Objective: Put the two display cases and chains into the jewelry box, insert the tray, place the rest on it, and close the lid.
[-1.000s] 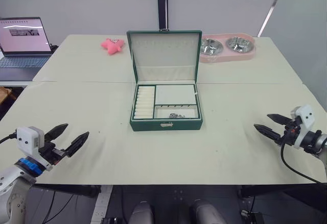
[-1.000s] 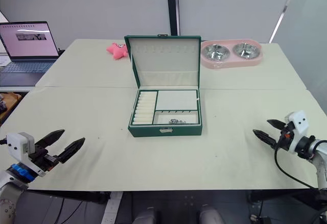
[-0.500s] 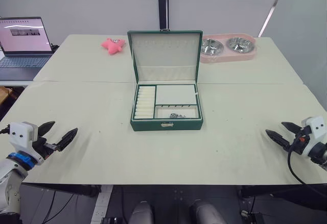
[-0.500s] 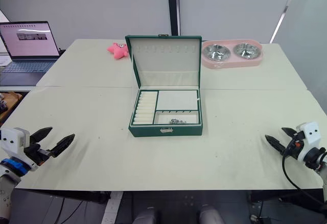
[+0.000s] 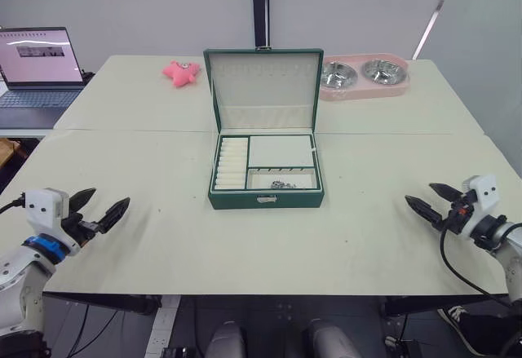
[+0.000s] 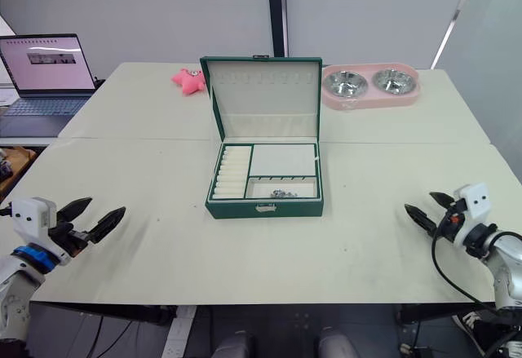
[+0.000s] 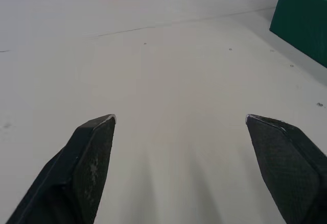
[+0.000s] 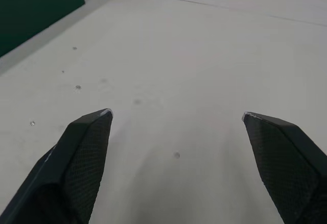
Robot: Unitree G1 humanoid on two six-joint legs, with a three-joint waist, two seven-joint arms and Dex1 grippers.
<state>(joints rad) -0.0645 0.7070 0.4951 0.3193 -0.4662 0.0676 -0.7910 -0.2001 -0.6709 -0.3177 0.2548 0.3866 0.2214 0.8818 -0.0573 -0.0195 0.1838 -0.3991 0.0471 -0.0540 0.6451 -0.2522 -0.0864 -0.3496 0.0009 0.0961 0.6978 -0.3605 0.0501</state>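
The jewelry box (image 5: 266, 170) sits in the middle of the table (image 5: 163, 236) with its lid (image 5: 263, 89) standing upright and the tray (image 5: 265, 162) seated inside, a silver chain (image 5: 281, 184) lying in the tray's front compartment. Left gripper (image 5: 102, 212) hovers near the table's front edge on the left, fingers spread wide and holding nothing. Right gripper (image 5: 428, 201) mirrors it on the right, also spread and empty, both well apart from the box.
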